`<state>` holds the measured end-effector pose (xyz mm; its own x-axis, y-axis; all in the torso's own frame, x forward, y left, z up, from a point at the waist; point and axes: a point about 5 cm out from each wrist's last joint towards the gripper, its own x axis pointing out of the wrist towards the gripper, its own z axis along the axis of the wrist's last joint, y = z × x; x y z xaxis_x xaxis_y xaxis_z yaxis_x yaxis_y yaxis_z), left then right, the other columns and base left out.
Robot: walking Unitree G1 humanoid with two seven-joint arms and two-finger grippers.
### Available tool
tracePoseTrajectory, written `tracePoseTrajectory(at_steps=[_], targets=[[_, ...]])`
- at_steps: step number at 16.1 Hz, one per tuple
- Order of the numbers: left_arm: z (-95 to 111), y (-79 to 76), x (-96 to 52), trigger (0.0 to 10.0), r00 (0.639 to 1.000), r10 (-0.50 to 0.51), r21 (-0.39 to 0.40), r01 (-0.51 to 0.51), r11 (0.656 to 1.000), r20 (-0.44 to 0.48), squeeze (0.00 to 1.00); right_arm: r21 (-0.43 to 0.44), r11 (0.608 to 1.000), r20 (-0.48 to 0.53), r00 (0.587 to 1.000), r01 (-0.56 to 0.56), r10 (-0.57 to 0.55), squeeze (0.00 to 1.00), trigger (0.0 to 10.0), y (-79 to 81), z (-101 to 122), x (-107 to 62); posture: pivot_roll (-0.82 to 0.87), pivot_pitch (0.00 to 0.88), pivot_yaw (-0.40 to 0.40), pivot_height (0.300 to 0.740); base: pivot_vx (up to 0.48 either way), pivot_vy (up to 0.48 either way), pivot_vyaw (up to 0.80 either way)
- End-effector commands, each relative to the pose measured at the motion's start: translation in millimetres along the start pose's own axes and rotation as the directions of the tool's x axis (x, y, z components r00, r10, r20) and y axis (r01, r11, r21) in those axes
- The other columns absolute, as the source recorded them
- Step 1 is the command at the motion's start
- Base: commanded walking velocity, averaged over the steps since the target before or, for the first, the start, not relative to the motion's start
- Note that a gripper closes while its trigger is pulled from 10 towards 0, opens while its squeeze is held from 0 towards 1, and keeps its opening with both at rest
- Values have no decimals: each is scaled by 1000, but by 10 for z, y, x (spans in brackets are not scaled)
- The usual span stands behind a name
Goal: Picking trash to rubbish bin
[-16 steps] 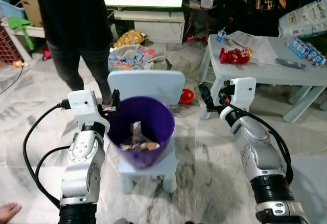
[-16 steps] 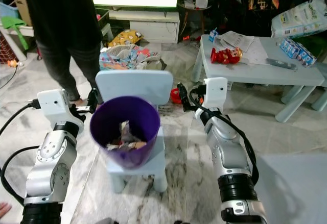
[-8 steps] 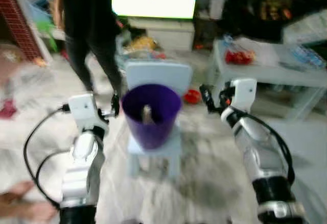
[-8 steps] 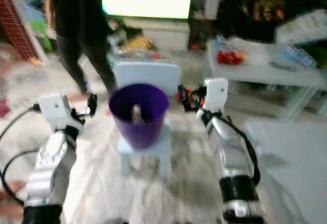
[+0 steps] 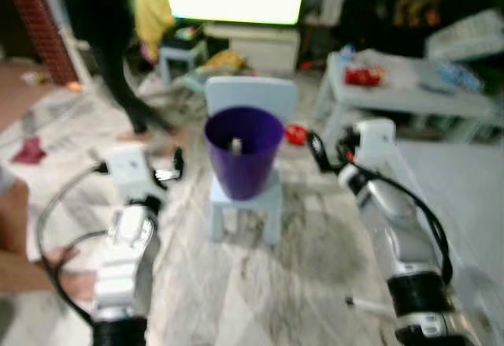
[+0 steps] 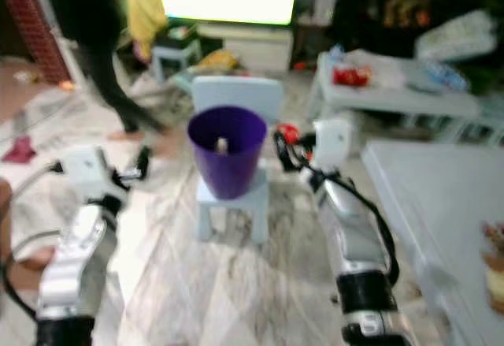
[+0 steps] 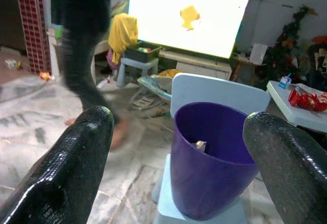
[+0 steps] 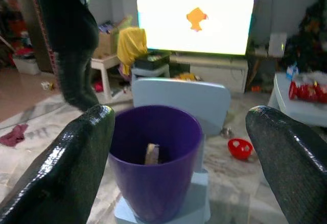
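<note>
A purple rubbish bin [image 5: 242, 150] stands on the seat of a small light-blue chair [image 5: 246, 198]. A pale scrap of trash [image 8: 152, 153] lies inside it. My left gripper [image 5: 176, 166] is raised to the left of the bin, a short way off. My right gripper [image 5: 316, 147] is raised to the bin's right, also apart from it. In both wrist views the black fingers [image 7: 87, 147] [image 8: 286, 147] stand wide apart with nothing between them, and the bin sits ahead of them.
A low white table [image 5: 409, 98] with a red packet [image 5: 364, 76] stands to the right. A red bowl [image 5: 296, 134] lies on the marble floor behind the chair. A person in dark clothes [image 5: 110, 39] walks at the back left. Another person's bare leg is at my lower left.
The camera has pulled back and swung, so the bin and chair look smaller and farther off. The person in dark clothes has stepped left. Both grippers stay open and raised.
</note>
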<state>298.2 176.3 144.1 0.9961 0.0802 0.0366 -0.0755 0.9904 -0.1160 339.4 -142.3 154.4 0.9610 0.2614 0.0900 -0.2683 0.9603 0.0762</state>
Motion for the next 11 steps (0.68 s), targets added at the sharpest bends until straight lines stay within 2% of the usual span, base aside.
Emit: tracePoseTrajectory(at_steps=[1, 2, 4, 6, 9, 11], targets=[[-20, -46, -6, 10000, 1000, -12, -4, 11, 1000, -9, 0, -13, 1000, 0, 1000, 14, -14, 1000, 10000, -36, 29, 3, 49, 0, -53, 740, -352, 0, 0], [-19, -51, -4, 10000, 1000, -12, -5, 12, 1000, -8, 0, -16, 1000, 0, 1000, 15, -15, 1000, 10000, -41, 34, 1, 48, 0, -54, 740, -345, 0, 0], [-13, -67, 2, 10000, 1000, -17, -2, 17, 1000, -3, 0, -17, 1000, -1, 1000, 16, -16, 992, 10000, -42, 36, 2, 48, 0, -53, 740, 0, 0, 0], [-5, -79, 7, 10000, 1000, -25, -3, 25, 1000, 6, 0, -18, 1000, -5, 1000, 15, -15, 882, 10000, -39, 35, 4, 48, 0, -52, 740, 0, 0, 0], [17, -80, 19, 10000, 1000, -28, -18, 28, 999, 14, 0, -18, 1000, -9, 1000, 14, -14, 690, 10000, -28, 33, 11, 47, 0, -48, 740, 0, 0, -765], [20, -73, 24, 10000, 1000, -26, -24, 26, 999, 13, 0, -19, 1000, -9, 1000, 15, -15, 663, 10000, -26, 32, 9, 46, 0, -47, 740, 0, 0, -763]])
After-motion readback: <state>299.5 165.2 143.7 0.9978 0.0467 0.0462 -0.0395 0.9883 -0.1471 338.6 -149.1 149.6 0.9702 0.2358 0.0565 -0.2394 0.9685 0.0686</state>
